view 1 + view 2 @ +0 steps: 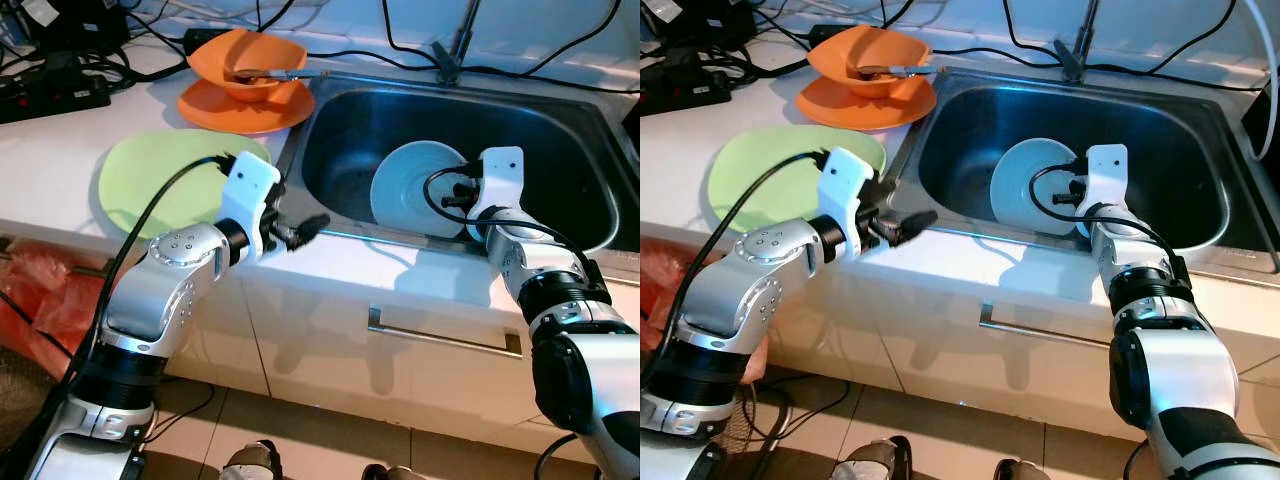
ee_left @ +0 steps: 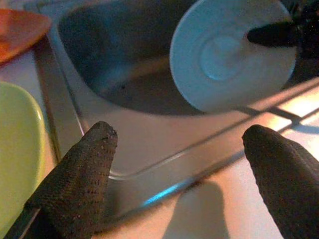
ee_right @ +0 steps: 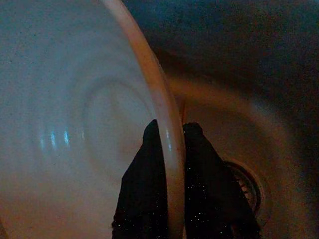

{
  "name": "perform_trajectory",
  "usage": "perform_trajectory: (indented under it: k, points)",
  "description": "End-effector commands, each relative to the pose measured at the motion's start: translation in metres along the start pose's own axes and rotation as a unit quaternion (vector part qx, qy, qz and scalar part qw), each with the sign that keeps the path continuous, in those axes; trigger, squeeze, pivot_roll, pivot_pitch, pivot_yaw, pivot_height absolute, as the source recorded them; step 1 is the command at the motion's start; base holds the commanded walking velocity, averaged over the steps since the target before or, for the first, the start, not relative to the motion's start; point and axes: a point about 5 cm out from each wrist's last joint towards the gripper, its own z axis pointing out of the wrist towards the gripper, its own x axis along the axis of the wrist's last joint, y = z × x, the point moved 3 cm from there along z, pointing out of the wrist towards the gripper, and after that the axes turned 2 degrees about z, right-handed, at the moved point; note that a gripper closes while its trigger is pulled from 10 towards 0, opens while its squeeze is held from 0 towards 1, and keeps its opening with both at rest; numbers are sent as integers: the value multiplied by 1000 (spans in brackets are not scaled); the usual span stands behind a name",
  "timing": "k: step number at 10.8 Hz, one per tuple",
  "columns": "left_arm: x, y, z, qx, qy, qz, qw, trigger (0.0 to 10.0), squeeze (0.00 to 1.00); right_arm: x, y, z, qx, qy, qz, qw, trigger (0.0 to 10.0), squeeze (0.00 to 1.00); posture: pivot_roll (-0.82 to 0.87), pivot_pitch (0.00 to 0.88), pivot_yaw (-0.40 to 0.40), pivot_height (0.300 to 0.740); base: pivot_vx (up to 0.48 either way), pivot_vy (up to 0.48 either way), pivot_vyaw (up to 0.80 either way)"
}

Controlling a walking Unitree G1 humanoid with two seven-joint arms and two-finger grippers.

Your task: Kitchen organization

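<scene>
A pale blue plate stands tilted on edge inside the steel sink. My right gripper is shut on the plate's rim, one black finger on each face. The left wrist view catches the same plate with a dark fingertip on it. My left gripper hovers open over the counter at the sink's near left corner, with nothing between its fingers. A light green plate lies flat on the counter to its left. Behind that, an orange bowl with a utensil in it sits on an orange plate.
The tap rises behind the sink, with black cables strung along the back of the counter. A black power strip lies at the far left. A drawer handle runs below the counter edge. The sink drain shows under the plate.
</scene>
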Motion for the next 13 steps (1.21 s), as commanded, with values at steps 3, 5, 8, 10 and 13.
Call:
perform_trajectory:
  k: [3, 5, 8, 10, 13]
  points:
    - [16, 3, 2, -11, 15, 4, 1000, 10000, 0, -39, -8, -3, 12, -53, -23, 998, 0, 0, 258, 176, 30, 740, 0, 0, 0]
    - [20, 4, 3, -10, 21, 0, 1000, 10000, 0, -40, -7, -3, 12, -50, -33, 998, 0, 0, 256, 175, 22, 740, 0, 0, 0]
    - [21, 7, 7, -19, 22, -11, 1000, 10000, 0, -40, -6, -3, 11, -46, -29, 998, 10000, 600, 241, 170, 19, 740, 0, 0, 0]
    - [22, 7, 9, -19, 23, -11, 999, 10000, 0, -44, -7, -4, 13, -51, -27, 998, 10000, 753, 242, 168, 15, 740, 0, 0, 0]
    - [20, 3, 6, -10, 22, -16, 1000, 10000, 0, -48, -11, -4, 21, -55, -21, 998, 10000, 1000, 242, 172, 12, 740, 0, 0, 0]
